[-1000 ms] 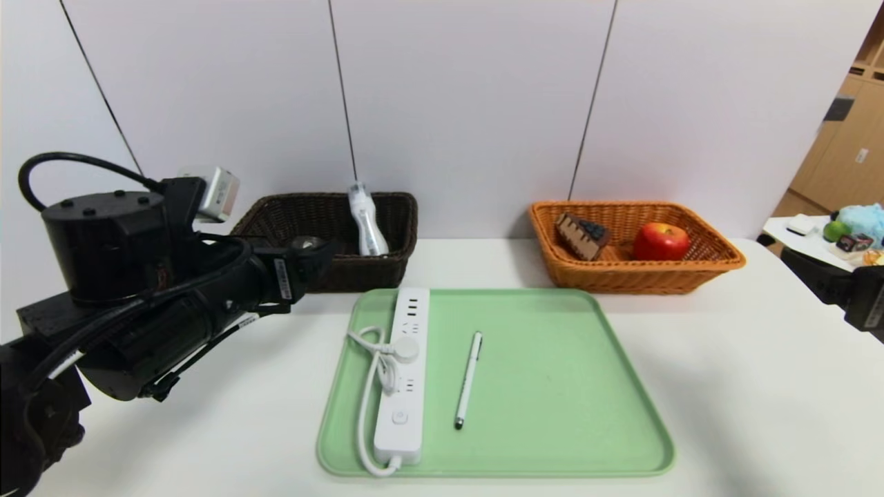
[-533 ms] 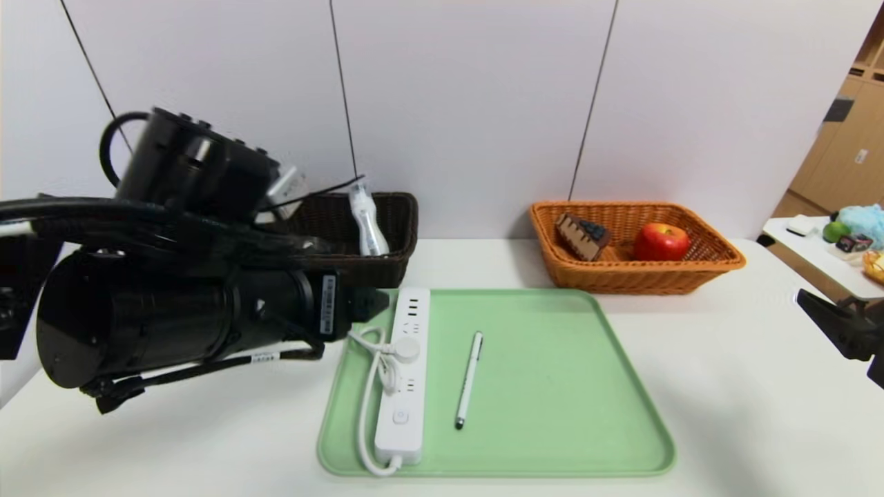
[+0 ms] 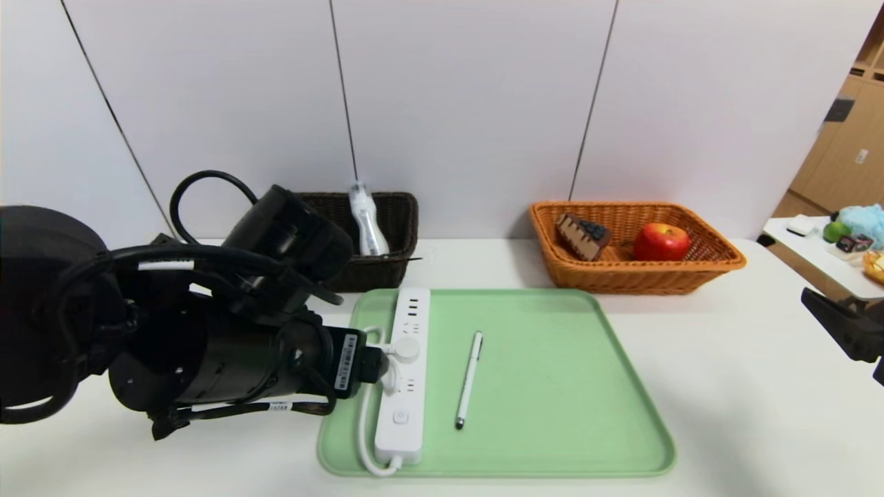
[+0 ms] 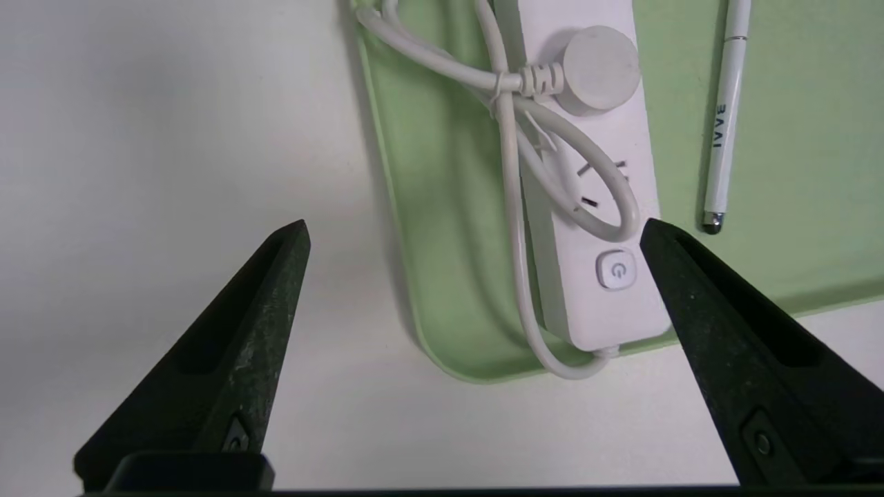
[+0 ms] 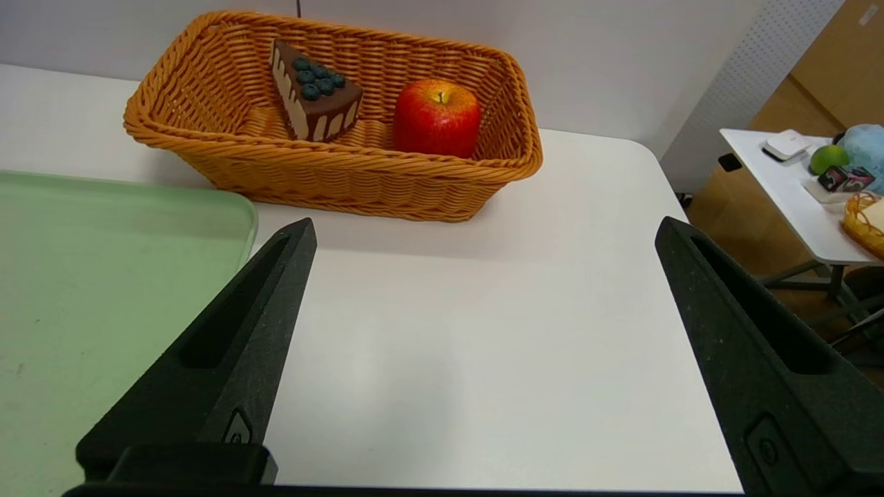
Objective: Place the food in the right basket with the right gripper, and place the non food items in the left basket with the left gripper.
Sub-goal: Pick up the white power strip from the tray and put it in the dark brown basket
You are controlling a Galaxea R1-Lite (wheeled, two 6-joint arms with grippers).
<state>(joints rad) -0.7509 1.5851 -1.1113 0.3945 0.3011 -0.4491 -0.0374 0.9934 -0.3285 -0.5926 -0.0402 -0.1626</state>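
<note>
Left pincer [image 4: 473, 235] has swung down from beside the dark left basket [image 3: 387, 266] to hang over the tray's near-left edge, jaws spread wide, holding nothing. Right pincer [image 5: 483, 235] idles at the table's right edge, jaws wide, empty.

Beneath the left pincer: power strip [image 4: 594, 228], lengthwise on the green tray [image 4: 428, 228], its cord [image 4: 511, 207] looped loose over the top. Pen [image 4: 722, 131] lies at 3 o'clock of the strip, apart from it. Bottle [image 3: 364, 221] stands in the left basket at 12 o'clock. Apple [image 3: 661, 241] and cake [image 3: 581, 236] sit in the right basket [image 3: 718, 259], food likely done.

Risks, by judgement: a jaw may snag the cord loop and drag the strip askew; one jaw is off the tray, so closing could catch the rim; a long strip gripped near its end may tip.

Writing: pen barrel reads "IVVE" or similar, uncertain. Power symbol on strip's button.
</note>
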